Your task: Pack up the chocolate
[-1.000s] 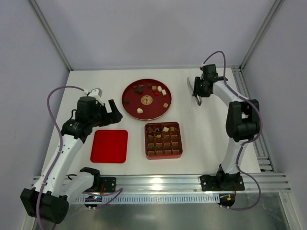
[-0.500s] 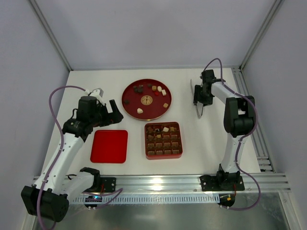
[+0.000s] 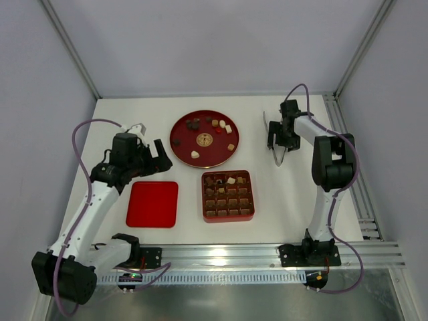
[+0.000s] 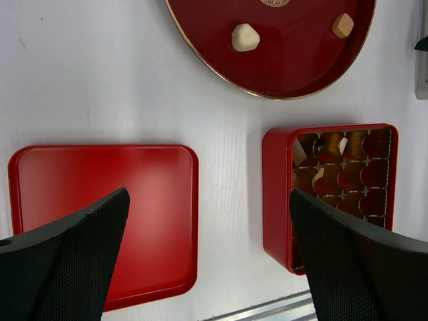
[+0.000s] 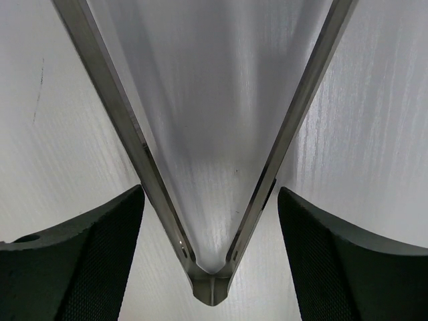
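Two robot arms are working at a white counter [image 3: 134, 120]; three red containers are lying on it. One round red plate [image 3: 212, 155] is sitting toward the back, holding roughly nine loose chocolate pieces [image 3: 194, 154], dark brown, light brown and cream, most of them bunching along its far edge. One square red box [image 3: 204, 200] is lying just in front of the plate, showing a four-by-four grid of brown compartments; a few more chocolate pieces, one of them cream, are sitting in the row nearest the plate, though their exact number is too small to count. One flat red lid [image 3: 152, 204] is lying to the left of the box, apart from it. The left end effector [image 4: 208, 200] is hanging spread wide and carrying nothing, above the gap between lid and box. One pair of metal tongs [image 5: 212, 289] is lying on the counter to the right of the plate; the right end effector [image 5: 210, 190] is standing parted, one finger on either side of the tongs, not squeezing them.
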Motion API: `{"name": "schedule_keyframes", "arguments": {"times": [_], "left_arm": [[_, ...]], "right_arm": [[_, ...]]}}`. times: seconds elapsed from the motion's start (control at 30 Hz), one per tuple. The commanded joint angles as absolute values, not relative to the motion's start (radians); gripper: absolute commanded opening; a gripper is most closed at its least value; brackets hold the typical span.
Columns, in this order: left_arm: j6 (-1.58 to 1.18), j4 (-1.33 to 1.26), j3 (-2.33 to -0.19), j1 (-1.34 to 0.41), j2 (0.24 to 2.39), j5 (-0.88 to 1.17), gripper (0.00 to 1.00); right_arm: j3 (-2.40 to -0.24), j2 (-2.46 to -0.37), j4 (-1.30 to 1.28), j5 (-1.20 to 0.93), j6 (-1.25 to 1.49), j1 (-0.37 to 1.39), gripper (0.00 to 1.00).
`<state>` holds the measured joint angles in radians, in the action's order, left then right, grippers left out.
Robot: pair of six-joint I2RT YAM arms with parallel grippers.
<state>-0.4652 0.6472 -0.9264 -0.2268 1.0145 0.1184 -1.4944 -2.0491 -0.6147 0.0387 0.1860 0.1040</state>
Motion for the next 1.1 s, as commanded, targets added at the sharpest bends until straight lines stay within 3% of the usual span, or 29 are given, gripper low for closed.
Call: {"name": "schedule_keyframes", "arguments": {"times": [0.0, 0.6, 0.87, 1.07], "left_arm": [[-0.469, 0.641, -0.925, -0.225, 1.028, 0.098, 1.0], [-0.506, 0.758, -0.908, -0.255, 1.17, 0.021, 0.99], [-0.612, 0.723, -0.853, -0.278, 1.338, 0.091, 0.82], [-0.692, 0.617, -0.801, -0.399, 1.41, 0.052, 0.7]], "right_arm": [[-1.485, -2.017, -0.612, 0.054, 0.195, 0.109, 0.82], [-1.358, -1.635, -0.551, -0.043, 0.262, 0.161, 0.88], [-1.252, -1.433, -0.5, -0.061, 0.267, 0.264, 0.88], [-1.195, -1.344, -0.471, -0.074, 0.264, 0.314, 0.88]]}}
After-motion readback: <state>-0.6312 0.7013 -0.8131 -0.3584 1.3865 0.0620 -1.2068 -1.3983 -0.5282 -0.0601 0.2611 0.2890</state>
